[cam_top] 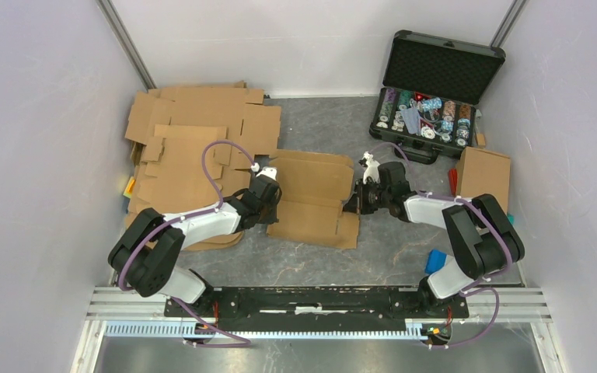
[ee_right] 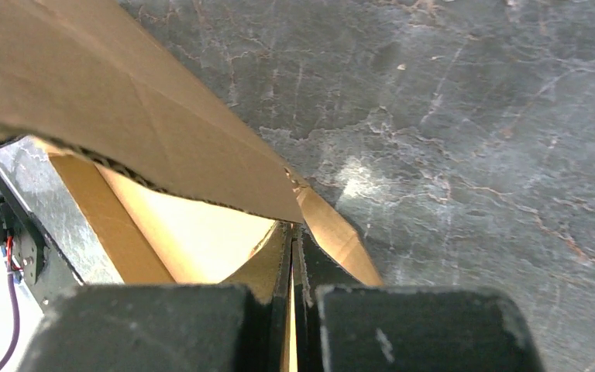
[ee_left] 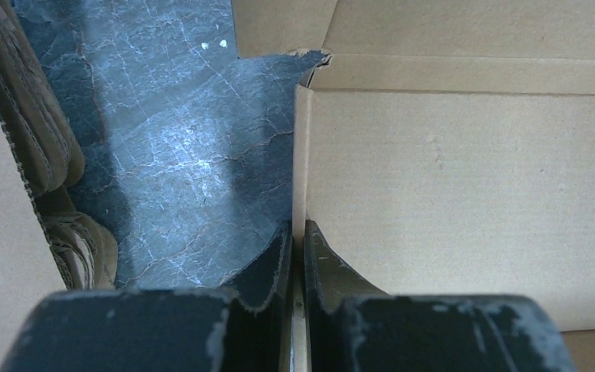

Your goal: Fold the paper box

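A flat brown cardboard box blank (cam_top: pixel 315 198) lies in the middle of the grey table, partly folded. My left gripper (cam_top: pixel 268 203) is shut on the blank's left edge; in the left wrist view the thin cardboard edge (ee_left: pixel 300 155) runs up from between the two black fingers (ee_left: pixel 321 260). My right gripper (cam_top: pixel 357 202) is shut on the blank's right side flap. In the right wrist view that flap (ee_right: pixel 124 101) is lifted off the table and tilts over the fingers (ee_right: pixel 325 267), with a small tab (ee_right: pixel 333 232) beside them.
A pile of several flat cardboard blanks (cam_top: pixel 194 140) lies at the back left. An open black case of poker chips (cam_top: pixel 431 101) stands at the back right. A folded brown box (cam_top: pixel 483 177) and a small blue object (cam_top: pixel 435 260) lie at the right.
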Robot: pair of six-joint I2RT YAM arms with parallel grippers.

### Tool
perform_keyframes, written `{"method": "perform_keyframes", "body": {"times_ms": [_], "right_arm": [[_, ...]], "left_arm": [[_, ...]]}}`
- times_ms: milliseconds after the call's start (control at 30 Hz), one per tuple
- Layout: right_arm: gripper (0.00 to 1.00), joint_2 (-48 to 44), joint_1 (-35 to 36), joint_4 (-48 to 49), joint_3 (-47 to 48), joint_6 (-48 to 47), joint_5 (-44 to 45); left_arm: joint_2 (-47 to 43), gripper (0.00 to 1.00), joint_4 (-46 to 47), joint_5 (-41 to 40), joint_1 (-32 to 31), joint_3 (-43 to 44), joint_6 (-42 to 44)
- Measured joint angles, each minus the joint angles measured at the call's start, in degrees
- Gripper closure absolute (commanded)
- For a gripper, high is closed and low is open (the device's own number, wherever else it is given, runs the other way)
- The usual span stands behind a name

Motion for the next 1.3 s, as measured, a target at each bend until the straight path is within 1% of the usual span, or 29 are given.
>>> {"method": "perform_keyframes", "body": {"times_ms": [167,667,1133,1300], "right_arm": [[1.00,0.00,0.87,1.25,-0.11,1.31,-0.17],[1.00,0.35,1.14,12.66,-4.96,9.44,-0.39],[1.00,5.55,2.10,22.77,-7.69,15.65,-0.07],[1.00,5.35,2.10,23.96,-8.57,16.48,-0.02]], "left_arm": [[0.00,0.98,-0.02,0.00,0.00,0.00,0.00],[0.00,0.98,0.00,0.02,0.00,0.00,0.00],[0.00,0.98,0.00,0.13,0.00,0.00,0.00],[0.00,0.98,0.00,0.15,0.00,0.00,0.00]]}}
